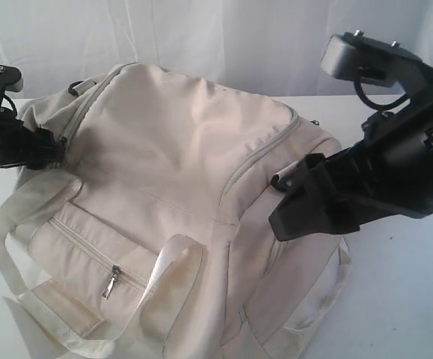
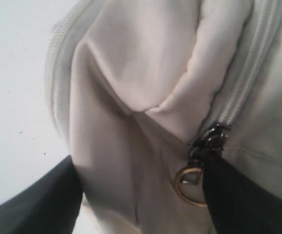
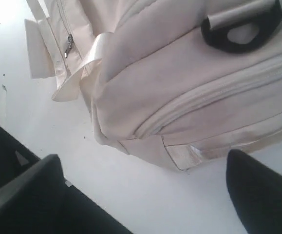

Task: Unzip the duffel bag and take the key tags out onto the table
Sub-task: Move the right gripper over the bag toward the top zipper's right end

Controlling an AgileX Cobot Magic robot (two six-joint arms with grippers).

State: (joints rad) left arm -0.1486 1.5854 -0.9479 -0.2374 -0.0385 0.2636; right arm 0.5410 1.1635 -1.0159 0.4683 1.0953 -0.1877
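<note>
The cream-white duffel bag (image 1: 179, 149) lies zipped shut across the table (image 1: 403, 299). My left gripper (image 1: 48, 146) is at the bag's left end. In the left wrist view this gripper (image 2: 138, 195) is open, with a bulge of bag fabric (image 2: 131, 73) between its fingers. One finger (image 2: 248, 204) lies against the dark zipper slider (image 2: 209, 139) and its gold ring (image 2: 192, 185). My right gripper (image 1: 280, 206) hovers open over the bag's right end. In the right wrist view that gripper (image 3: 145, 190) has only bare table (image 3: 131, 195) between its fingers, beside the bag (image 3: 179, 73). The key tags are hidden.
A front pocket with a silver zipper pull (image 1: 111, 283) faces the near edge, and webbing handles (image 1: 164, 269) flop over it. A black strap ring (image 3: 243, 31) sits on the bag's end. A white curtain (image 1: 223, 37) hangs behind the table.
</note>
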